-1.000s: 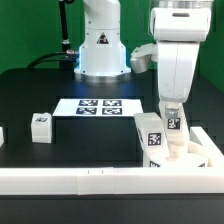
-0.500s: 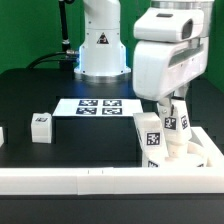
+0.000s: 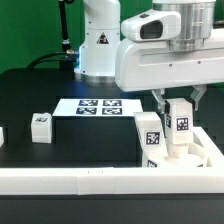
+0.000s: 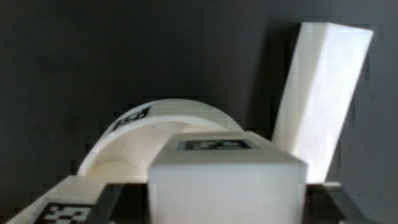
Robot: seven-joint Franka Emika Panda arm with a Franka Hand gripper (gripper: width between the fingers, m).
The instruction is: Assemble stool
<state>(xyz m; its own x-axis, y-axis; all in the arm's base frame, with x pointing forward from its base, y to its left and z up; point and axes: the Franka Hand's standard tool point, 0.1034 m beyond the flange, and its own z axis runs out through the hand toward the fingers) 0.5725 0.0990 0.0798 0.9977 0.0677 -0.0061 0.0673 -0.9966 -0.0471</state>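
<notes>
My gripper [image 3: 179, 112] is shut on a white tagged stool leg [image 3: 181, 123] and holds it upright over the round seat [image 3: 190, 152] at the exterior view's right. A second leg [image 3: 150, 137] stands upright on the seat beside it. A third leg [image 3: 40, 126] lies on the table at the exterior view's left. In the wrist view the held leg [image 4: 221, 180] fills the space between my fingers [image 4: 111, 200], with the seat [image 4: 151, 135] beyond it.
White border bars run along the front [image 3: 90, 178] and at the right [image 3: 213, 150]; one shows in the wrist view [image 4: 324, 90]. The marker board [image 3: 97, 105] lies at the table's middle. The robot base [image 3: 100, 45] stands behind it.
The wrist has turned, so the gripper body now faces broadside to the camera. The held leg has shifted slightly to the exterior view's right.
</notes>
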